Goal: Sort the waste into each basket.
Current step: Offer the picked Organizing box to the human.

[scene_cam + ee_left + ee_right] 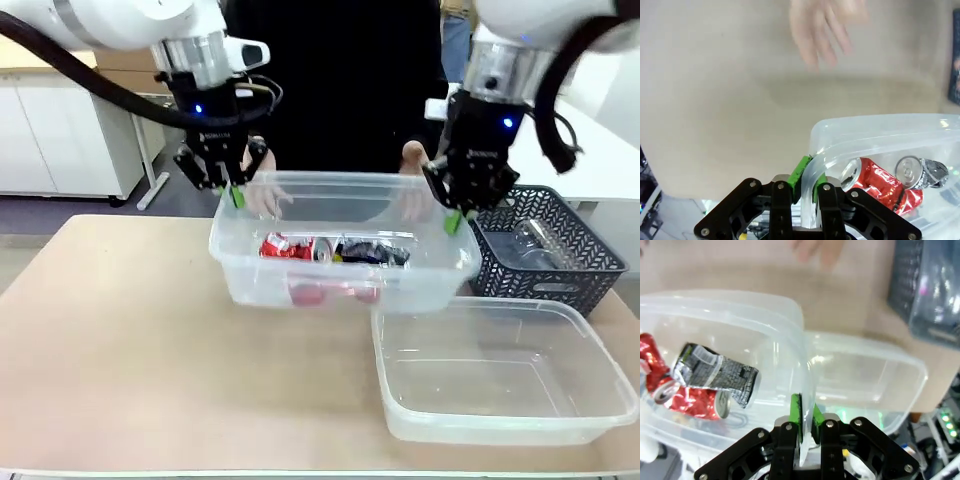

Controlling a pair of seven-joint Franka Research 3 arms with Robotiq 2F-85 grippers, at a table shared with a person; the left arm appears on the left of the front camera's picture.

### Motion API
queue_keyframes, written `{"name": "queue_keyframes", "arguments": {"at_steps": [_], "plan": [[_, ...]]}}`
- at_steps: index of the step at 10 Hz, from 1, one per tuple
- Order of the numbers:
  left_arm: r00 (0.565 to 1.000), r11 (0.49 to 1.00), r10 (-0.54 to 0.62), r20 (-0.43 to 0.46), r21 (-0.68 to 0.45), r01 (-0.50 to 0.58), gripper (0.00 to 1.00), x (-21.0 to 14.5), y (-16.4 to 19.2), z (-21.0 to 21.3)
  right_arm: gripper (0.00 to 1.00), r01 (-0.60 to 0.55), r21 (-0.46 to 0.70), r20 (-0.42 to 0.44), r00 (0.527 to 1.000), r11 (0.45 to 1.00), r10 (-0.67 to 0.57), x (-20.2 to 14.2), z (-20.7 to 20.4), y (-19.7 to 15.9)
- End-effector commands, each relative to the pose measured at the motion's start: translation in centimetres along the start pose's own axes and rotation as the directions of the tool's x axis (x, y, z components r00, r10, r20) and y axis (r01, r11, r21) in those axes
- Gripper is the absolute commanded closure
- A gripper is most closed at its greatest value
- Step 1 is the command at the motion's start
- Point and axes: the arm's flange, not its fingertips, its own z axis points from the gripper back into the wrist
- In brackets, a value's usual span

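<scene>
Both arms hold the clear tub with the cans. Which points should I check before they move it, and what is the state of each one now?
1. Left gripper shut on the rim of the tub with cans: ok.
2. Right gripper shut on the opposite rim: ok.
3. Crushed cans lie inside this tub: ok.
4. Person's hands away from it: not ok, they are close behind its far wall.
5. Way toward the robot free: not ok, the empty tub lies just in front.

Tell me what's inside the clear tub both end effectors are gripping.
Crushed red cans and a black-and-silver can lie on the floor of the tub. Anything beneath the overlapping cans is covered, so I cannot tell whether more waste lies there.
</scene>
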Motion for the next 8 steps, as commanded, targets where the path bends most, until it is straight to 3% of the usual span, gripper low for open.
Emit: {"name": "queue_keyframes", "arguments": {"at_steps": [1, 4, 7, 8], "plan": [[1.0, 1.0, 0.004, -0.01, -0.008, -0.004, 0.93, 4.3, -0.8, -0.4, 0.94, -0.061, 0.01, -0.059, 0.996, 0.998, 0.062, 5.4, 1.6, 2.1], [0.998, 0.998, 0.056, -0.004, -0.041, -0.056, 0.93, 7.2, 0.2, -2.2, 0.94, -0.051, 0.045, -0.092, 0.994, 0.998, 0.054, 9.7, 0.2, 2.5], [0.995, 0.991, 0.088, -0.041, -0.1, -0.092, 0.93, 7.6, -0.2, -2.8, 0.94, -0.038, 0.06, -0.121, 0.992, 0.997, 0.045, 10.2, -1.3, 1.9], [0.998, 0.999, 0.05, -0.034, 0.003, -0.05, 0.93, 7.6, 2.6, -3.0, 0.94, -0.004, 0.014, -0.101, 0.995, 1.0, 0.005, 10.7, -1.6, 0.0]]}}
